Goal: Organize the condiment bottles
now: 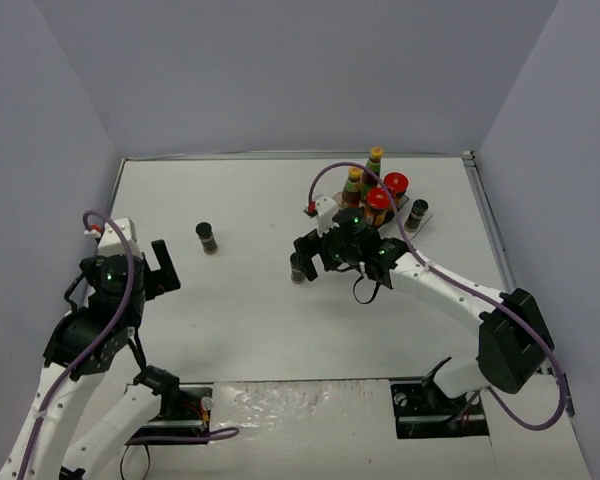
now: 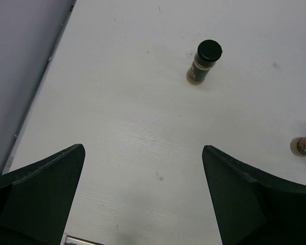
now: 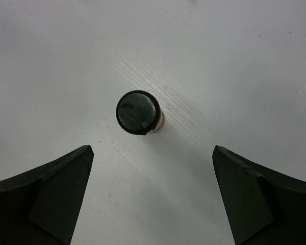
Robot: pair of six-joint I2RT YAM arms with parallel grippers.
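R pincer spread wide, empty, above shaker on surface, L pincer released, empty, back tray holds 2 tall bottles, 2 red-lidded jars, 1 small shaker

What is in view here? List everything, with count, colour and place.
tall bottles: two, green necks, yellow caps, far-right cluster.
jars: two, dark, red lids, same cluster.
shakers: three, dark; one mid-left, one under the right tool, one at the cluster's right edge.
tray: one, clear, under the cluster, hard to make out.
table: one, white.
left tool: open, empty, near the left edge.
right tool: open, above a shaker, not touching it.
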